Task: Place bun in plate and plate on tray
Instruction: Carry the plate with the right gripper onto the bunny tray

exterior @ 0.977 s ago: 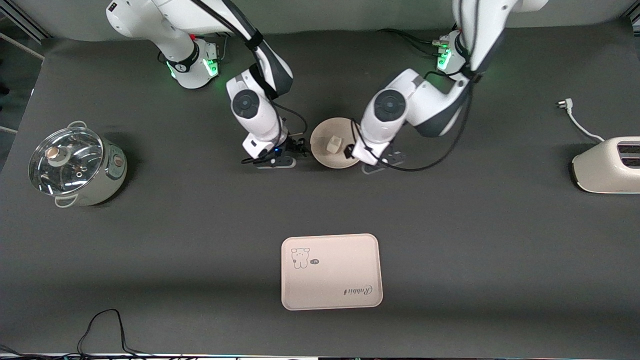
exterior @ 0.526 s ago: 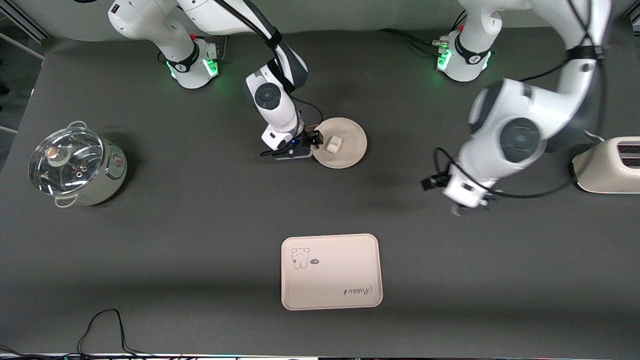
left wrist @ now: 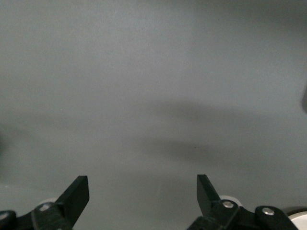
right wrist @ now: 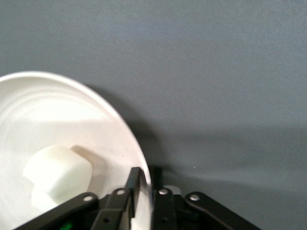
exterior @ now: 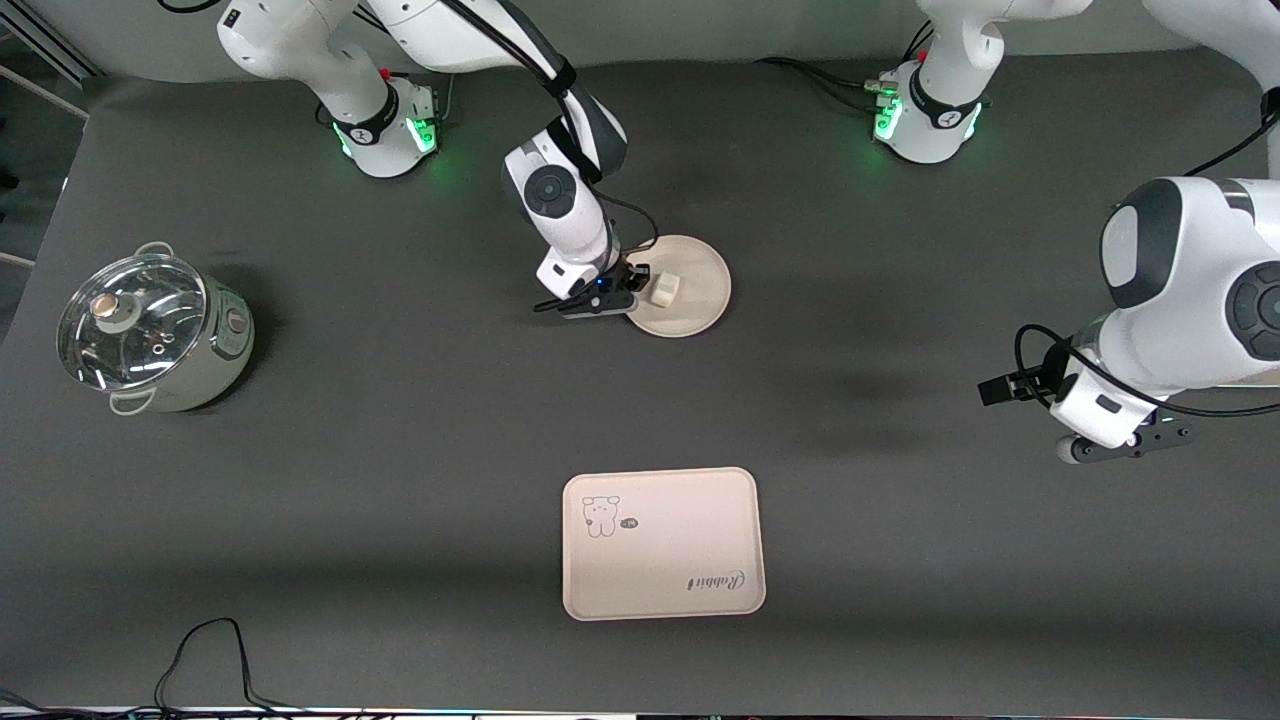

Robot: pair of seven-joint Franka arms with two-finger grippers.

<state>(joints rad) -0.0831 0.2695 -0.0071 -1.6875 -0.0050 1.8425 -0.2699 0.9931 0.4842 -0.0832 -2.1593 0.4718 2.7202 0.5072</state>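
Where the plate's point(exterior: 688, 290) rim faces the right arm's end of the table, the right gripper point(exterior: 632, 285) is clenched on it, one finger point(right wrist: 133, 188) inside the rim and the other under its outer edge, as the right wrist view shows. The bun point(exterior: 666, 289) lies in the plate, just beside those fingers, apart from them; it is a blocky lump with no clear long axis. The plate sits flat on the table point(exterior: 400, 420), between the two arm bases and a little nearer to the front camera than they are.

The tray point(exterior: 663, 543) lies flat well apart from the plate, nearer to the front camera. Its long sides run along the table from one arm's end to the other, and the word "Rabbit" reads upside down from the front camera.

The right arm reaches out from its base, its forearm angled down toward the plate with the wrist low over the table. The left gripper point(exterior: 1125, 450) is released, fingers spread wide with nothing between them, hanging over bare table toward the left arm's end. The left arm is folded with its big elbow joint up.

A lidded pot point(exterior: 150, 332) stands at the right arm's end.
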